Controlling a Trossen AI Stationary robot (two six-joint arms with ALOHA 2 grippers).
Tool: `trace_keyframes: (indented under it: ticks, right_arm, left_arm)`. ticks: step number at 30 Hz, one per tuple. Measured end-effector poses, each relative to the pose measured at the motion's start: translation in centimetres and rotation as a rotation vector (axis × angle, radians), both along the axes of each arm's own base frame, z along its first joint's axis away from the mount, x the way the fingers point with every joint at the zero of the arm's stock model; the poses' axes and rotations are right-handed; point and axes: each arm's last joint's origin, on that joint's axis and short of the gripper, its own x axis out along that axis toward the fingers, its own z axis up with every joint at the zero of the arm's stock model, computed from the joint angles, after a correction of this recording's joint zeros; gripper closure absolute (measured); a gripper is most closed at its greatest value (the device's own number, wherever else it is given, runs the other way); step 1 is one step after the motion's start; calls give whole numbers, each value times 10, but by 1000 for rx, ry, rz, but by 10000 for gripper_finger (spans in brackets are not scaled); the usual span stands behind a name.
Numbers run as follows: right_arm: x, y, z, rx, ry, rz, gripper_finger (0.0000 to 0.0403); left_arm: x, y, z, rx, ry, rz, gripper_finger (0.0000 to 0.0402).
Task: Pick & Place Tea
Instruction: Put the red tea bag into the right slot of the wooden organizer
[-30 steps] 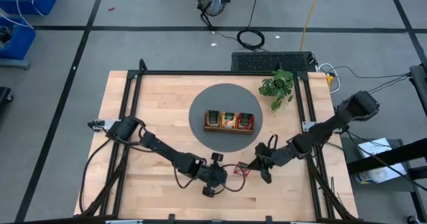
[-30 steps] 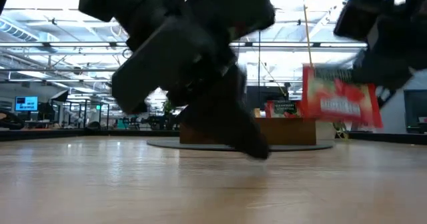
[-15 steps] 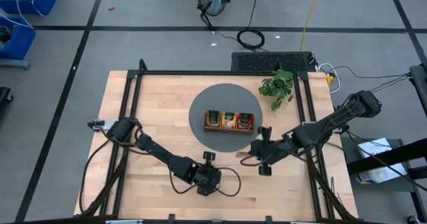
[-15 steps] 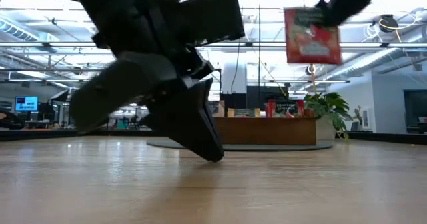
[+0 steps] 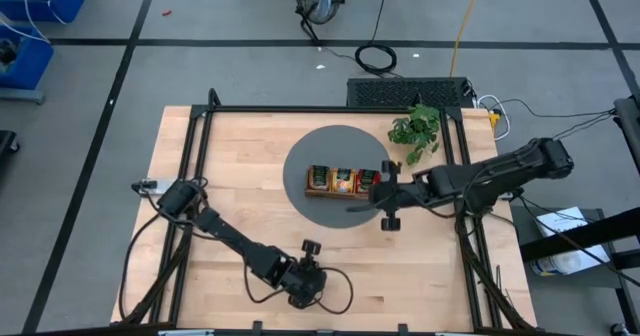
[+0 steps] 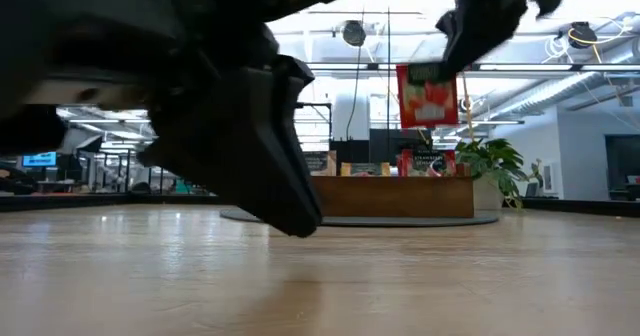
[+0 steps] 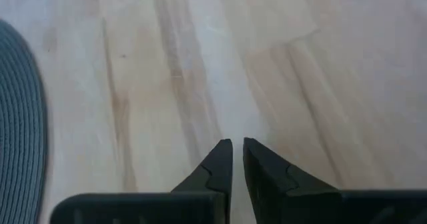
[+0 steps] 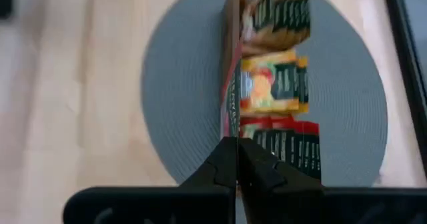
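Observation:
A red tea sachet (image 6: 428,96) hangs in the air from my right gripper (image 8: 237,159), which is shut on it next to the right end of the brown wooden tray (image 5: 343,182). The tray stands on a round grey mat (image 5: 320,146). It holds cream, yellow and red sachets (image 8: 275,84), one colour to a compartment. In the right wrist view the held sachet (image 8: 229,104) shows edge-on. My left gripper (image 7: 238,159) is slightly open and empty, low over bare wood near the table's near edge (image 5: 302,279). My right gripper pinches the red sachet between its two fingers at its top edge (image 6: 440,68), coming from above. The sachet is lifted clear and hangs upright below the fingers, well above the table.
A small green plant (image 5: 416,129) stands at the far right, beside the mat. Black frame rails (image 5: 200,156) run along the table's left, right and far sides. Bare wood lies on the left half and along the near edge.
My right gripper has carried the red sachet up from the near-right part of the table and toward the far edge, to the tray's right end. My left gripper has drawn back toward the near edge and slightly left.

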Motion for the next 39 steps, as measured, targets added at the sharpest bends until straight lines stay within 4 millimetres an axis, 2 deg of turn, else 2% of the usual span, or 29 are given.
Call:
trace_keyframes:
  ticks: [7, 12, 24, 27, 35, 39]
  right_arm:
    - [-2, -7, -27, -28, 24, 16, 403]
    - [0, -7, -33, -41, -15, 24, 403]
    - [0, -7, -35, -40, -28, -8, 403]
    - [-2, -9, -38, -93, -23, -40, 403]
    - [-11, -14, -74, -121, -31, -47, 403]
    - [-14, -19, -81, -150, -14, -67, 403]
  left_arm:
    - [-7, -12, 1, 13, -8, -43, 364]
    - [-6, -10, 1, 9, -11, -30, 371]
    - [-6, -10, 2, -7, -13, -9, 355]
    - [-6, -10, 2, -12, -13, -2, 355]
    - [-6, -10, 2, -24, -15, 12, 355]
    - [-6, -10, 2, -24, -15, 12, 355]
